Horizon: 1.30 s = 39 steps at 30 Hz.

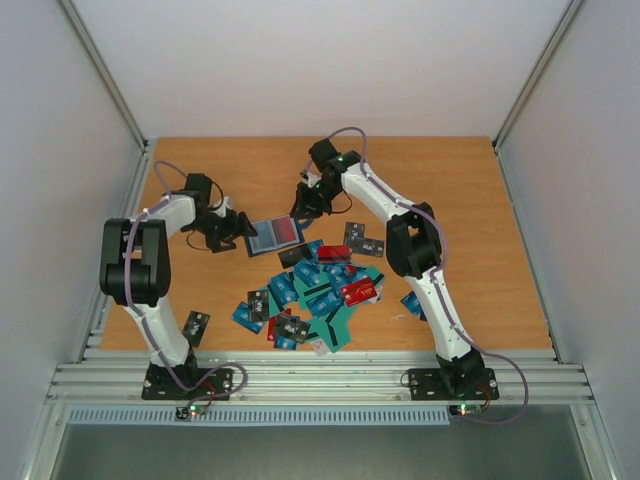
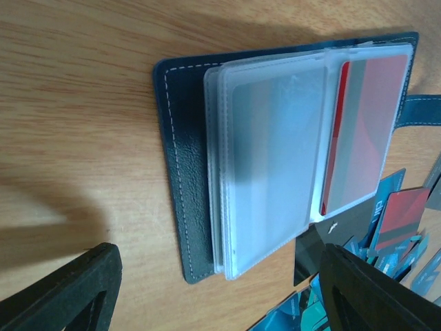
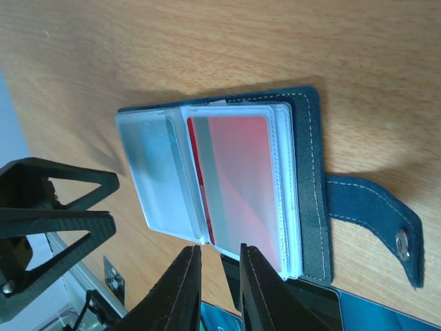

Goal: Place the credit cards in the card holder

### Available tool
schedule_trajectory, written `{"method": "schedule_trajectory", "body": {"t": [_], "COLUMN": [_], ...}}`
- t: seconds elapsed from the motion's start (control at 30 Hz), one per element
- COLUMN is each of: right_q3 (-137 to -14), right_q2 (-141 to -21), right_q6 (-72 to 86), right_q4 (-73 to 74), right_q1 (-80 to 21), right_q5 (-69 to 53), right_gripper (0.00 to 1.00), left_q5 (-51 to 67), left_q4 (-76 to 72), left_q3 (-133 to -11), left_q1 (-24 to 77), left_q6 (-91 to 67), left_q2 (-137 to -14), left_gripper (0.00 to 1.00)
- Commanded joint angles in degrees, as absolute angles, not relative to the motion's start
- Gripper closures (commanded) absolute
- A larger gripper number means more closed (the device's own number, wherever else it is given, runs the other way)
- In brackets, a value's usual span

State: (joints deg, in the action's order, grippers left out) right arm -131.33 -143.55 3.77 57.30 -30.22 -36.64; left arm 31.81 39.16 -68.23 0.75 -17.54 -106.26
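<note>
I find the card holder [image 3: 310, 172] lying open and flat on the table [image 1: 450, 180], between the two arms and just behind the heap of credit cards [image 1: 315, 290]. Its clear sleeves are spread open to either side; one holds a red card [image 3: 238, 179]. The snap strap [image 3: 375, 214] lies flat beside the cover. The left gripper [image 2: 220, 252] hangs near the holder's left edge, its jaws wide apart and holding nothing. The right gripper [image 3: 220, 249] sits at the edge of the red card's sleeve, with only a narrow gap between its jaws. It appears to hold nothing, though the angle is poor. One stray card [image 1: 196, 324] lies beside the left arm's base.
</note>
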Motion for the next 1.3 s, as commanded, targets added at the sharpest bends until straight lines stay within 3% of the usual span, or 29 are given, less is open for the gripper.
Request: {"method": "schedule_trajectory", "body": {"t": [0.0, 0.3, 0.67, 0.93, 1.27], "right_q3": [-134.57, -135.68, -133.91, -133.48, -131.27], "right_q2": [-146.92, -148.97, -148.13, -148.23, -147.51], "right_q6": [2.51, 0.95, -1.41, -1.22, -0.97], "right_q4": [59.62, 62.59, 63.14, 62.9, 61.85], "right_q1": [-30.54, -31.35, -31.29, -31.33, -31.44], "right_q5": [-36.78, -36.67, -36.7, -37.83, -38.91], "right_gripper": [0.79, 0.72, 0.71, 0.7, 0.7], "left_q5": [33.26, 34.36, 30.71, 33.4, 37.62], "left_q4": [36.05, 35.14, 33.67, 33.53, 32.92], "left_q3": [-68.02, -67.78, -66.79, -69.35, -74.21], "left_q1": [0.7, 0.7, 0.69, 2.71, 8.27], "left_q6": [-17.4, -17.4, -17.35, -13.92, -14.39], "left_q2": [-108.58, -108.55, -102.96, -101.17, -108.84], "left_gripper": [0.2, 0.23, 0.27, 0.41, 0.59]}}
